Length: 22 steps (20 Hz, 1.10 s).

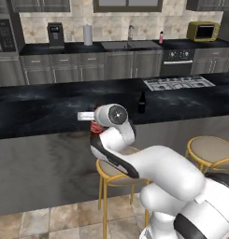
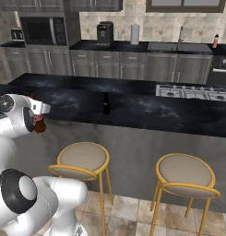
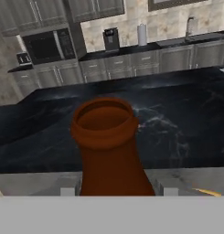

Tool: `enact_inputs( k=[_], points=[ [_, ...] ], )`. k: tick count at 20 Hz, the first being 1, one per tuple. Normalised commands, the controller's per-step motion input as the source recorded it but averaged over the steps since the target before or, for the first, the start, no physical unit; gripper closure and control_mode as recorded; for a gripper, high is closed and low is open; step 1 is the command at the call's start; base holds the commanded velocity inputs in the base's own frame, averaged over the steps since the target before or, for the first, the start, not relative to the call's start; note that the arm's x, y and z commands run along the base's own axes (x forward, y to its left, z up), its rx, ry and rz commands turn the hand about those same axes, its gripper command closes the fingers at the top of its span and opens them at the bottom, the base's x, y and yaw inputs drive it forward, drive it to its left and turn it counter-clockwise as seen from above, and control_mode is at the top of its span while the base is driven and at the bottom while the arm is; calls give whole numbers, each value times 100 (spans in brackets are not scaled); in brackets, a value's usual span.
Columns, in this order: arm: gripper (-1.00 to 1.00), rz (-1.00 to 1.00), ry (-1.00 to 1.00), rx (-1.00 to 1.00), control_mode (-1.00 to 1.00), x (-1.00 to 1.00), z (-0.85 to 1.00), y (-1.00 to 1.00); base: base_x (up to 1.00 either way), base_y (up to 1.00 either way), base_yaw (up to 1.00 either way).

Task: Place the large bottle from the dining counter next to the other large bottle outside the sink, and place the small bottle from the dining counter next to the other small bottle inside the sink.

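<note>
Dark brown glass, that's what sits right in the claw [image 3: 115, 192]: the tall narrow-necked bottle with a red label [image 3: 109, 146] stands upright between the two finger tips in the hand view, open mouth toward the camera, long axis running straight up along the hand. The jaws sit half apart on either side of its body, so I read it as clamped on the bottle, though the actual contact is cut off at the bottom edge. From the base views the bottle [image 1: 95, 126] hangs just off the near edge of the long black marbled dining counter [image 1: 41, 116], tucked behind the wrist. What matters next: the grey sunken sink with the curved faucet [image 1: 123, 45] and the pink-red dark-capped bottle [image 1: 161, 37] beside it are on the far counter, close together, straight ahead and a bit right. A small dark bottle [image 1: 141, 103] stands upright on the dining counter.
</note>
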Motion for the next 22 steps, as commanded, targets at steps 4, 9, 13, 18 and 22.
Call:
enact_inputs(
  k=[4,9,13,18,22],
  points=[
    [100,3,0,1,-100,-24,-67,48,0,0,0],
    [100,5,0,0,-100,-13,-55,41,0,0,0],
    [100,1,0,0,-100,-3,-30,28,0,0,0],
    [100,0,0,0,-100,0,-31,23,0,0,0],
    [100,0,0,0,-100,0,-39,22,0,0,0]
  ],
)
